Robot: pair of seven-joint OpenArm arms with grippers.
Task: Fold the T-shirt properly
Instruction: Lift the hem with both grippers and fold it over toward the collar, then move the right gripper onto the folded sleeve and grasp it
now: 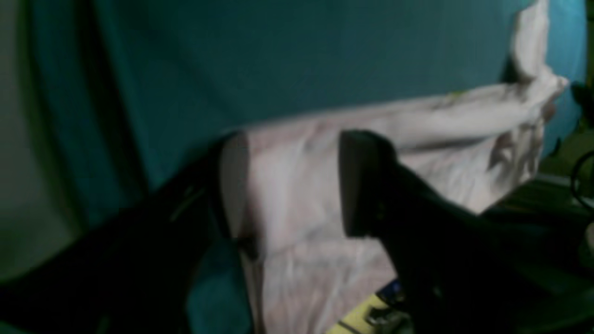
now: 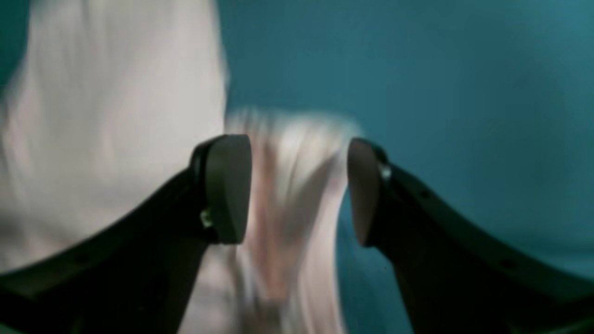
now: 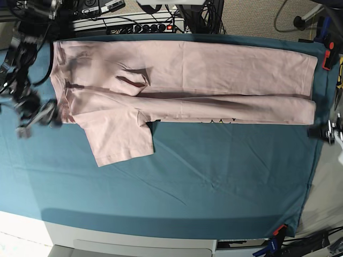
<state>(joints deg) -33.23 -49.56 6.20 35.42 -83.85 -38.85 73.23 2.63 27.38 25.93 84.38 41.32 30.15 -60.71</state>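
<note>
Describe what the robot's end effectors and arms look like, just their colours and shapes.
Both are black. The right end effector has two curved black fingers ending in flat, rounded grey pads, with a small shiny screw by each pad. The left end effector looks similarly dark with a blocky pad. In the base view, black cables run along the blurred right arm.

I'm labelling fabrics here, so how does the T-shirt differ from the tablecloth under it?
The T-shirt is pale pink; the tablecloth is teal. The T-shirt is folded into a long band along the far edge, with one sleeve sticking out; the tablecloth lies spread across the table. Both are cloth, lying flat.
</note>
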